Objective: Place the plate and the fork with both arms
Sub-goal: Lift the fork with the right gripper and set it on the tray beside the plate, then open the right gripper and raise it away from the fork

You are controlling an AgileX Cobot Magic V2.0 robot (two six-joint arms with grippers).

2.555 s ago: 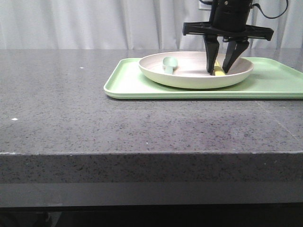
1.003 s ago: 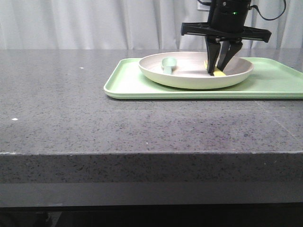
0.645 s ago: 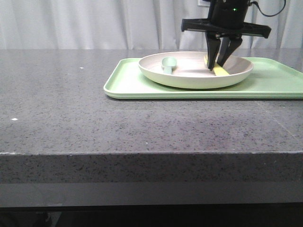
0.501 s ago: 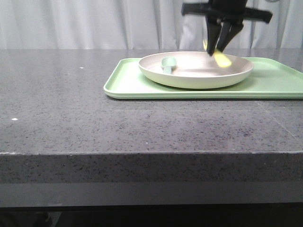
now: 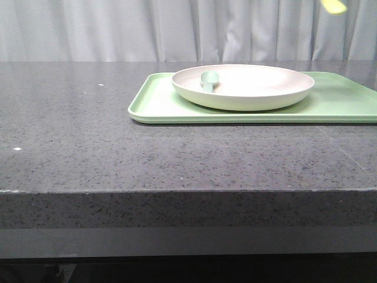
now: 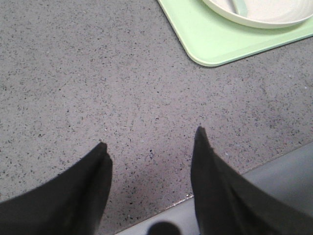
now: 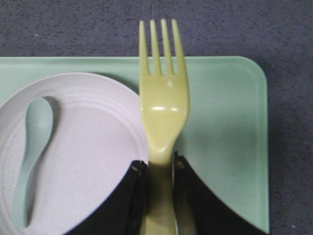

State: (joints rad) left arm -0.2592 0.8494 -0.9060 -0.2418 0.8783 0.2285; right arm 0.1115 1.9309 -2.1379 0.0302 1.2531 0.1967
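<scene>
The cream plate (image 5: 242, 86) rests on the light green tray (image 5: 347, 100) at the back right of the table, and part of its rim shows in the left wrist view (image 6: 254, 14). My right gripper (image 7: 157, 166) is shut on the handle of the pale yellow fork (image 7: 161, 93), held high above the tray just right of the plate (image 7: 83, 152) with the tines pointing away. In the front view only the fork's tip (image 5: 334, 6) shows at the top edge; the gripper itself is out of frame. My left gripper (image 6: 149, 147) stands open over bare table near the front edge, holding nothing.
A pale teal spoon (image 5: 209, 79) lies inside the plate on its left side, also visible as the spoon (image 7: 29, 152) under the right wrist. The grey speckled table (image 5: 88, 130) stretches left of the tray (image 6: 205, 39). White curtains hang behind.
My right gripper closed on the fork in the plate and lifted it up and to the right, out of the top of the front view. The plate and spoon stayed put.
</scene>
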